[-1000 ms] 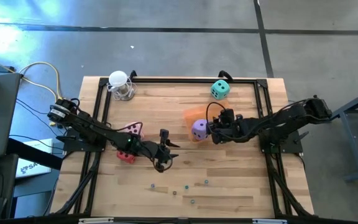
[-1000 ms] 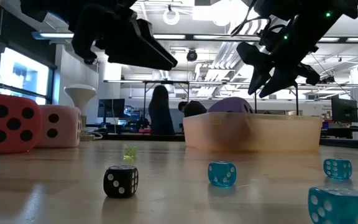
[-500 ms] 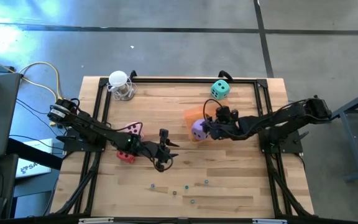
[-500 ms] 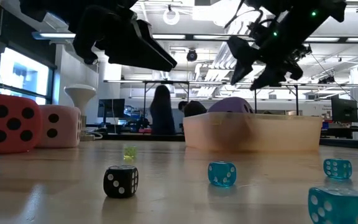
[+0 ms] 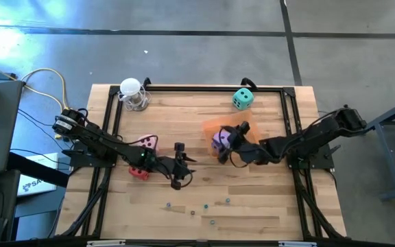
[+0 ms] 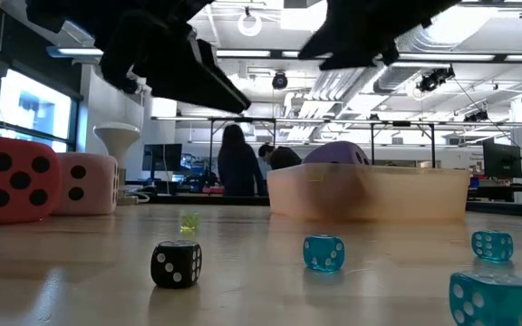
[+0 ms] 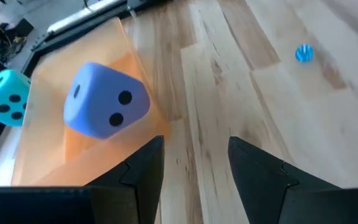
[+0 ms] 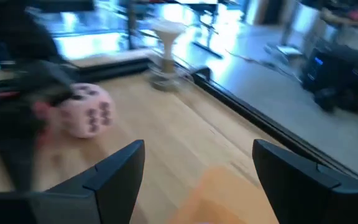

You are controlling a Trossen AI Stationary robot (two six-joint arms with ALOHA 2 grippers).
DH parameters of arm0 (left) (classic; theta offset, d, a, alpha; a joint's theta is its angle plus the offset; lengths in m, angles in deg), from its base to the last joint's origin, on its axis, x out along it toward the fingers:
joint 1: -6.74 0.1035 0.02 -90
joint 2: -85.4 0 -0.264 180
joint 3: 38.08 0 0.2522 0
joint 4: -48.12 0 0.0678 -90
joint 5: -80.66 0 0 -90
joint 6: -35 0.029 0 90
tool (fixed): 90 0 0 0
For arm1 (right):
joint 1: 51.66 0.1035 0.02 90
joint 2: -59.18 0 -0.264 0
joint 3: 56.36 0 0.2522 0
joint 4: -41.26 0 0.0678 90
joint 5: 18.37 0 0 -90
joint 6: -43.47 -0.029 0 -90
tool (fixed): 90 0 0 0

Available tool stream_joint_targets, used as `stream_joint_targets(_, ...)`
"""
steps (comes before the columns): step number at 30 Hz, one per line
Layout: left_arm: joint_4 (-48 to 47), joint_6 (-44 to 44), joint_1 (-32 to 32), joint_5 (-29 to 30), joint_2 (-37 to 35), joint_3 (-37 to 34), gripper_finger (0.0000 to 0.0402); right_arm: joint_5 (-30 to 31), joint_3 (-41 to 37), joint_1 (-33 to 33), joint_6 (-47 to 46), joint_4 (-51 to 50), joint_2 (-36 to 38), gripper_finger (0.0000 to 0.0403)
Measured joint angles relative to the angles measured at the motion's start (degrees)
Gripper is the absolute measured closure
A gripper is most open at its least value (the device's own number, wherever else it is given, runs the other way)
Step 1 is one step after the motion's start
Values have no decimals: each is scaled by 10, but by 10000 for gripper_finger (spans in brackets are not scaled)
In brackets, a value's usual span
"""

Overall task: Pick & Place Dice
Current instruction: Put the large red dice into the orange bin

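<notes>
From above, the table point(image 5: 252, 199) is pale wood planks inside a black frame, on a grey concrete floor. The teal die point(image 5: 243, 99) sits near the far right corner. The purple die point(image 5: 219, 140) lies on the orange tray point(image 5: 212, 128) at mid-table, with the right pincer point(image 5: 229, 144) just beside it. The pink die point(image 5: 147, 142) and red die point(image 5: 138, 172) lie toward the left edge, and the left pincer point(image 5: 180, 165) hovers near the middle, fingers part open. Tiny dice point(image 5: 193, 212) dot the near edge.

At table height, small cubes stand in front: a black die point(image 6: 176, 263) among them. Behind is a bright hall with ceiling lights and a person point(image 6: 237, 163).

The left wrist shows the purple die resting in the tray, touched by nothing.

The right wrist shows its own fingers spread wide, with the pink die beyond them.
</notes>
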Motion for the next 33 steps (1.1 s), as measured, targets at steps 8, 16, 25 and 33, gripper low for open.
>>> stream_joint_targets(8,-32,-1,0,0,0,0,231,-159,0,-3,64,101,0,114)
stream_joint_targets(16,-73,-22,0,-1,0,0,231,-170,0,-3,78,154,0,49)
stream_joint_targets(25,-94,25,-20,36,-5,0,231,-172,0,-1,64,160,0,17)
stream_joint_targets(33,-258,13,-58,97,-101,0,232,-174,0,7,38,168,0,12)
